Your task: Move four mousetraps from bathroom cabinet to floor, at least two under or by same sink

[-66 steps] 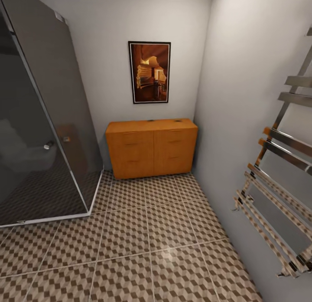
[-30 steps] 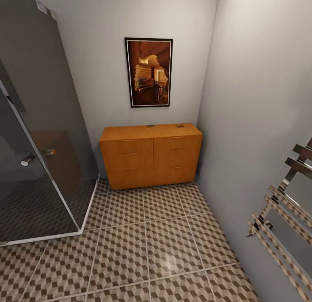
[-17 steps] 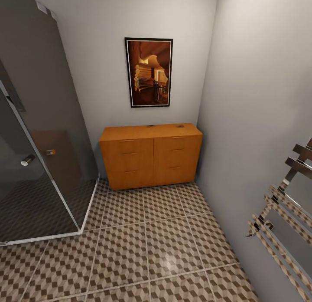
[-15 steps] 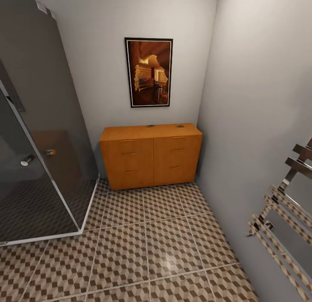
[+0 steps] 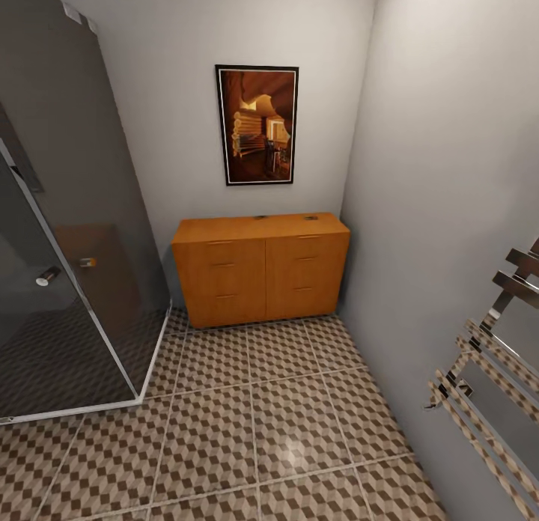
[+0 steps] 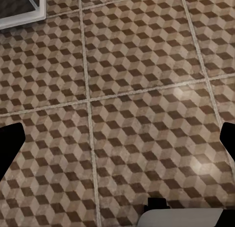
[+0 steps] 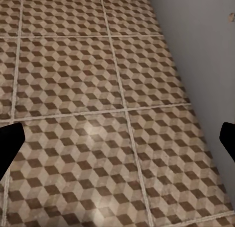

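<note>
Cabinet sits against the far wall in the right corner, drawers shut. Two small dark items on its top, one at the middle and one toward the right end, too small to identify. Picture hangs above it, glass shower to the left, towel rail near right. Both grippers hang over the tiled floor, well short of the cabinet. Left gripper spread wide, holding nothing. Right gripper likewise spread and empty, beside the right wall.
</note>
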### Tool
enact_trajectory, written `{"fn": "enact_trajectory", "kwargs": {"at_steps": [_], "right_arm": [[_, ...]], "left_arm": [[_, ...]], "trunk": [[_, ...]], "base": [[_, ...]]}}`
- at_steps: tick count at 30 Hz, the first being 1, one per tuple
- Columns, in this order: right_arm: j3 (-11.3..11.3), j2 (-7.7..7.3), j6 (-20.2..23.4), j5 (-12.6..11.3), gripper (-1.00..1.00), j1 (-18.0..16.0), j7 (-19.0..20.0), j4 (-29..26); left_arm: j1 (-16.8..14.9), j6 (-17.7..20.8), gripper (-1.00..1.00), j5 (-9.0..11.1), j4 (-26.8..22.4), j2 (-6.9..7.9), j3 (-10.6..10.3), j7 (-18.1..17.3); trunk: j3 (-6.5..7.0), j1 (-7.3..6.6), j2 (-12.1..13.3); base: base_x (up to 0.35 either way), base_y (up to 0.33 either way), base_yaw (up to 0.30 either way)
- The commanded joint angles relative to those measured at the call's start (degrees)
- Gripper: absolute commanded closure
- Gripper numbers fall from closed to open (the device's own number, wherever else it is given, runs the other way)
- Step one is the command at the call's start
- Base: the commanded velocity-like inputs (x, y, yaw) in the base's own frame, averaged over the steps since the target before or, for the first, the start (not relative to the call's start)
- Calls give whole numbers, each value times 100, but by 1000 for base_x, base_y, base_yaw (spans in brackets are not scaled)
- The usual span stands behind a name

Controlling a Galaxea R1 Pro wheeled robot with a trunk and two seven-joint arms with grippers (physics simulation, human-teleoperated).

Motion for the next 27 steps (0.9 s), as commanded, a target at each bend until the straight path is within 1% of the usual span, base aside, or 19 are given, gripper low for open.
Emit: {"fn": "enact_trajectory", "kwargs": {"at_steps": [1, 14, 19, 27], "right_arm": [[47, 2, -17, -61, -100, -4, -3, 1], [54, 26, -17, -52, -100, -4, -3, 1], [54, 76, -17, -45, -100, -4, -4, 1], [49, 93, -17, -43, -100, -4, -5, 1]], "left_arm": [[-11, -33, -100, 43, 20, -2, -50, 8], [-12, -34, -100, 43, 20, -2, -50, 8], [-10, -35, -100, 42, 18, -2, -54, 8], [-13, -35, -100, 41, 18, -8, -56, 16]], "trunk": [[-12, 3, -12], [-12, 3, -12], [-12, 3, -12], [-12, 3, -12]], "base": [[0, 0, 0], [0, 0, 0], [0, 0, 0], [0, 0, 0]]}}
